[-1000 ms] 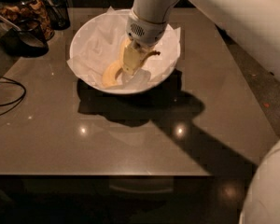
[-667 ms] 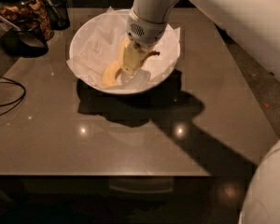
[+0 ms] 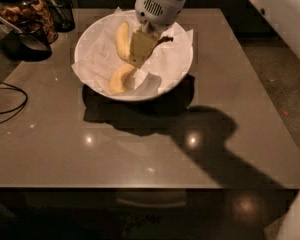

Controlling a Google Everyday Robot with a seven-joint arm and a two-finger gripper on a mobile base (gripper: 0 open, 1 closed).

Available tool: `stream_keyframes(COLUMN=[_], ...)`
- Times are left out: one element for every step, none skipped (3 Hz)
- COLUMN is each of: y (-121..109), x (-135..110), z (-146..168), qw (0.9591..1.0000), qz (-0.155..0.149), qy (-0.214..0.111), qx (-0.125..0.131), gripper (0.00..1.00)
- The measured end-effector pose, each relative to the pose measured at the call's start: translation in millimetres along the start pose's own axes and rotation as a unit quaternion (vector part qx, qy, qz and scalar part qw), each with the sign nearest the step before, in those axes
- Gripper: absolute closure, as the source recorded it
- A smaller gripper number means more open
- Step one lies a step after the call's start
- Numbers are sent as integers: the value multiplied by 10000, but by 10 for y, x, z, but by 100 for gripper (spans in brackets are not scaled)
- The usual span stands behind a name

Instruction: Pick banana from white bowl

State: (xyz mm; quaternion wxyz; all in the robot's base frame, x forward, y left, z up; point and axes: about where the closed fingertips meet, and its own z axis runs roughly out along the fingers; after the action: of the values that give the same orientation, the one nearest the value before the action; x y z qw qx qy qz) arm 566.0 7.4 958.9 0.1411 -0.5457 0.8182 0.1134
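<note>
gripper point(image 3: 141, 51) is rising over white bowl point(image 3: 182, 71) | banana point(image 3: 122, 40) is held in it, sticking out toward the view's left, long way running near-to-far | claw's width cannot be told

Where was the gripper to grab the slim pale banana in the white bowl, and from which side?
Probably at its middle, from straight above, closing across its narrow width. The banana is held up off the paper in the white bowl, running toward the far rim, its middle clear of the stubbier banana. The gripper is closed on it.
</note>
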Motion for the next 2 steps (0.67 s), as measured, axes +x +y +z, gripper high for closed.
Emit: stream_keyframes(y=[158, 176], x=[-52, -55], z=[-223, -245], qw=[9990, 9989], qz=[-400, -415], qy=[-184, -209], qx=[-85, -70], gripper=[100, 100])
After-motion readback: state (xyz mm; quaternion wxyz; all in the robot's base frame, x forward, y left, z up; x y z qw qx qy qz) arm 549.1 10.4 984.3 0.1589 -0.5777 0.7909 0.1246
